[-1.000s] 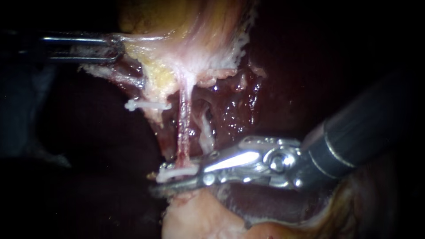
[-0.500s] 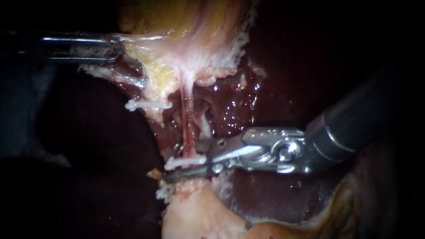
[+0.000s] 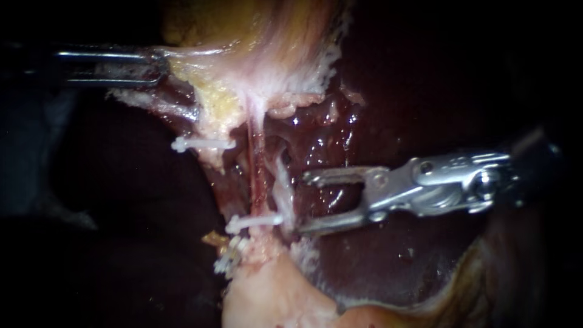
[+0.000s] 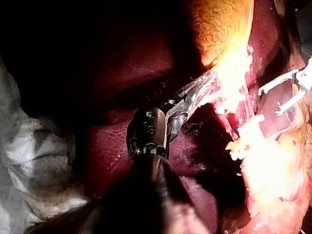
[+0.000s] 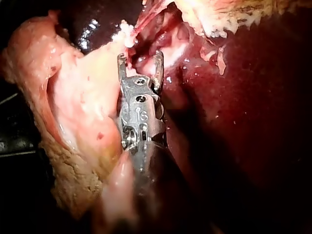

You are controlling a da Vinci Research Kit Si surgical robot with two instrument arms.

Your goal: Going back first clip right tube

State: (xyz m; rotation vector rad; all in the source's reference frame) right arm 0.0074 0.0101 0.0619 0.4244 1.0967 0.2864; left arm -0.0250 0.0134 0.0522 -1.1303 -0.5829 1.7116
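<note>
Right instrument (image 3: 303,203): you're hovering it just beside the right tube (image 3: 256,176), jaws gaping, gripping nothing.
Clip (image 3: 255,222): sitting across that tube's lower end.
Handling: looking thin, soft, slick, tear-prone; you're best taking it square-on above the clip.
Left instrument (image 3: 152,67): jaws clamping the gallbladder (image 3: 261,48), stretching the tube.

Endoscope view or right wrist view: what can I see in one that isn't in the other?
Only the endoscope view shows the left instrument, its jaws shut on the gallbladder. It also shows two white clips, an upper clip and a lower clip lying across a tube. The right wrist view shows more of the broad pale tissue spreading beside the right instrument. Both show the right instrument's open, empty jaws and the dark red liver.
</note>
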